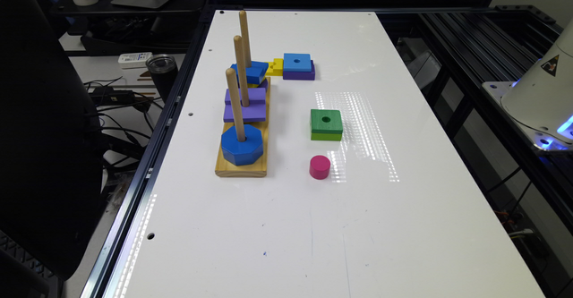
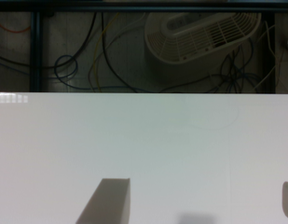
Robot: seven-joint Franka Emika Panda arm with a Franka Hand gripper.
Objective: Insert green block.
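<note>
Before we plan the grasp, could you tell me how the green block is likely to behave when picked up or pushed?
The green block looks rigid, probably painted wood. Lying flat on the table, it should slide rather than roll or tip. Its two colour layers might be separate pieces; I cannot tell.

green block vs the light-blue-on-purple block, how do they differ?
The green block is dark green over lime; the light-blue block sits on a purple layer. The green block lies alone, beside the pink cylinder; the light-blue one lies farther back, next to a yellow piece. Both are square, two-layered, with a round centre hole, loose on the table.
</note>
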